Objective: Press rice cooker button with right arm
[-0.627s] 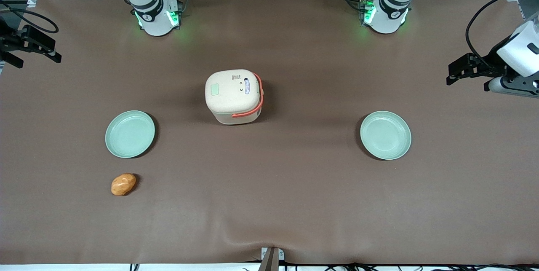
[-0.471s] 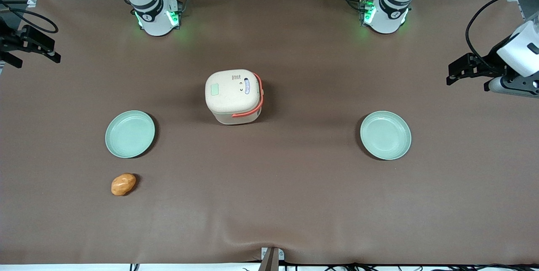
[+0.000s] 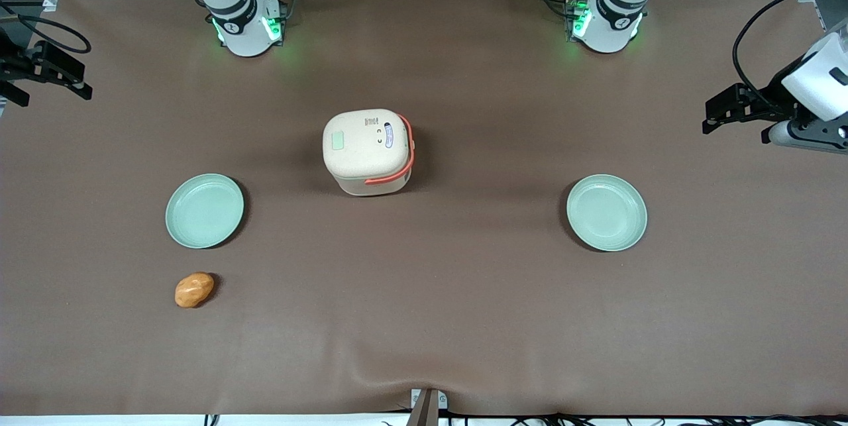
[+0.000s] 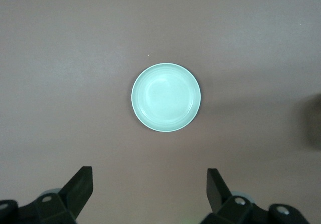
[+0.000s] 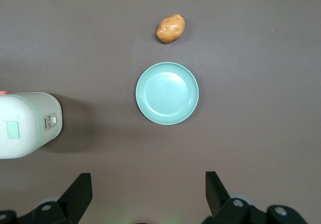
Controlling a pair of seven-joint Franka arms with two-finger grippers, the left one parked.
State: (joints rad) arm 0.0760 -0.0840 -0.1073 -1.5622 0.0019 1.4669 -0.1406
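Observation:
The rice cooker (image 3: pixel 368 151) stands near the middle of the table, cream with a coral-orange handle and its lid down. A pale green patch (image 3: pixel 338 141) shows on the lid. In the right wrist view the rice cooker (image 5: pixel 25 126) is partly cut off by the frame edge. My right gripper (image 3: pixel 50 71) hangs high over the working arm's end of the table, well away from the cooker. In its own view the gripper (image 5: pixel 148 188) is open, with only bare table between the fingers (image 5: pixel 80 189).
A pale green plate (image 3: pixel 204 211) (image 5: pixel 167 93) lies toward the working arm's end, with a potato (image 3: pixel 194 289) (image 5: pixel 170 28) nearer the front camera. A second green plate (image 3: pixel 606 213) (image 4: pixel 166 97) lies toward the parked arm's end. A brown mat (image 3: pixel 424 320) covers the table.
My right gripper has drifted slightly toward the table's end. Nothing on the table has moved.

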